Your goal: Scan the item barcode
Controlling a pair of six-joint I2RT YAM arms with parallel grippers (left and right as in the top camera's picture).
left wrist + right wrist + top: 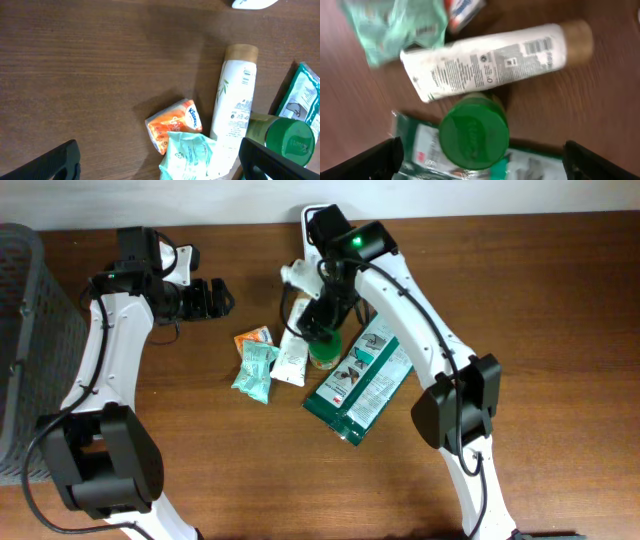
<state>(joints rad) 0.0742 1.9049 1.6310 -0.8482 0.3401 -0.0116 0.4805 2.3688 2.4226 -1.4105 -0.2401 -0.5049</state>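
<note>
1. Your right end effector [482, 162] hangs released, jaws wide and empty, directly over the green-capped bottle [473, 131]. Your left end effector [212, 298] is also released, hovering toward the left side of the table [560, 300].
2. The bottle sits near the table's middle, between the white tube [485, 60] and the green pouch [535, 167].
3. Expect it to be light, rigid and slick. Take the body below the cap, squarely, or it may tip.

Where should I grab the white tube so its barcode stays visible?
Probably its mid-body, from above, jaws across the narrow width. The white tube lies flat, barcode up near the brown cap; the green-lidded jar crowds one side.
</note>
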